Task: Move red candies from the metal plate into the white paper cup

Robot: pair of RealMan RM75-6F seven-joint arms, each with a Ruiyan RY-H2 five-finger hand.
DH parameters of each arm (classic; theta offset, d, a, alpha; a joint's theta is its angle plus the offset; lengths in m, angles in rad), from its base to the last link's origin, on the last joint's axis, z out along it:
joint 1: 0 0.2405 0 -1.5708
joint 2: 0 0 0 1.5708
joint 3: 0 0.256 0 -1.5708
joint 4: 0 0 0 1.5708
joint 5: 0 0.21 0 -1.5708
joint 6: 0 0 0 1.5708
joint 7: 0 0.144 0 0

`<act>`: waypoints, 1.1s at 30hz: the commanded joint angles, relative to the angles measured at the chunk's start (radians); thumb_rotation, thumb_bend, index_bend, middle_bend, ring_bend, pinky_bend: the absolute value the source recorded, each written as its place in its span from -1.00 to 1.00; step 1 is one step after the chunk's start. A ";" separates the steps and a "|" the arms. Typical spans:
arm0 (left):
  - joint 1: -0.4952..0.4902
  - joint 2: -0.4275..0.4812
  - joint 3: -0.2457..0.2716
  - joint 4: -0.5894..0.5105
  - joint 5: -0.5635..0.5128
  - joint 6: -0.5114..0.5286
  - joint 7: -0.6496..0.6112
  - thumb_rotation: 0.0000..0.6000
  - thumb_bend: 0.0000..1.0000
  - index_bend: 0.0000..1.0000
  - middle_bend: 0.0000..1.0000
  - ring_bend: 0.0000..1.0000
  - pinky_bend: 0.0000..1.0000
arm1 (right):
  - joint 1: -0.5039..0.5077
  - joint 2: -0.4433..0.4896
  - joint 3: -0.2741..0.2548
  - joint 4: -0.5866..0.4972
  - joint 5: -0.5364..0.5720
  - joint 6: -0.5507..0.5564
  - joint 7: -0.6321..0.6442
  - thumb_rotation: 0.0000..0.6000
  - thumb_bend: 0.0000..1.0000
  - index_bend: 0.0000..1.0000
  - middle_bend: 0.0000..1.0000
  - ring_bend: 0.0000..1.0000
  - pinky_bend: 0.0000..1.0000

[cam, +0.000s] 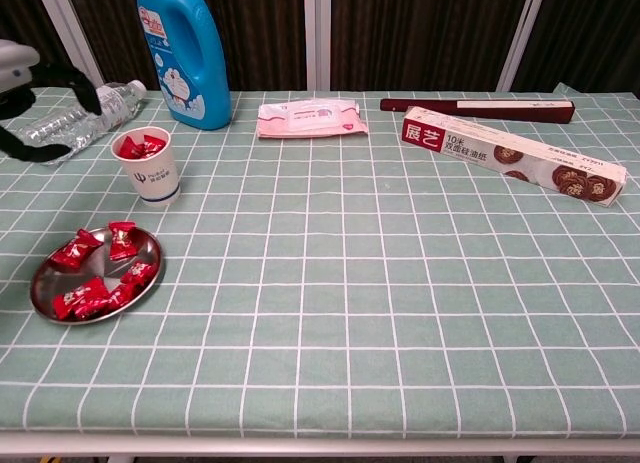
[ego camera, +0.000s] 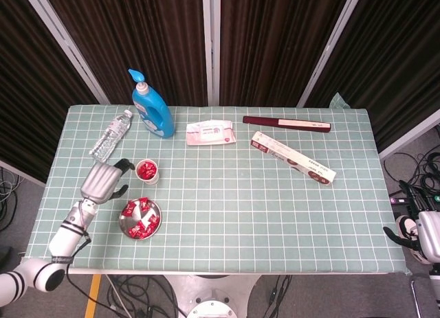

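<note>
— Two hands showed, but only one was over the worktop [ego camera: 227,215]: the left hand [ego camera: 102,182], fingers spread and curved, held nothing, just left of the white paper cup [cam: 146,164]. The right hand [ego camera: 421,237] sat off the worktop's right edge; I could not tell how it lay.

— And the candies?

— One metal plate [cam: 40,279] lay near the cup, toward the front edge, with about seven red candies [cam: 98,282] on it. At least two more candies showed inside the cup.

— What else stood around?

— One clear water bottle [ego camera: 110,134] lay behind the hand, one blue detergent bottle [cam: 184,49] stood behind the cup. Further right were one wipes pack [cam: 308,117], one dark red box [cam: 478,109] and one long foil box [cam: 514,167], all well apart from the cup.
</note>
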 commanded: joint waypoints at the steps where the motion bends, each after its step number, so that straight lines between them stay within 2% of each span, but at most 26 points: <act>1: 0.049 0.007 0.049 -0.007 0.038 0.040 -0.010 1.00 -0.34 -0.13 -0.10 0.78 1.00 | 0.000 0.000 0.000 0.001 -0.002 0.002 0.002 1.00 -0.80 -1.00 -0.69 -0.76 -0.08; 9: 0.058 -0.051 0.118 0.068 0.075 -0.029 0.070 1.00 -0.34 -0.11 -0.08 0.78 1.00 | -0.001 0.001 -0.002 -0.002 -0.009 0.006 0.003 1.00 -0.80 -1.00 -0.69 -0.76 -0.08; 20: 0.055 -0.068 0.112 0.047 0.018 -0.112 0.119 1.00 -0.34 -0.11 -0.08 0.78 1.00 | -0.003 0.002 -0.003 -0.004 -0.006 0.008 0.001 1.00 -0.80 -1.00 -0.69 -0.76 -0.08; 33: 0.044 -0.065 0.121 0.011 0.031 -0.154 0.115 1.00 -0.34 -0.11 -0.08 0.78 1.00 | -0.004 0.002 -0.003 -0.002 -0.001 0.005 0.001 1.00 -0.80 -1.00 -0.69 -0.76 -0.08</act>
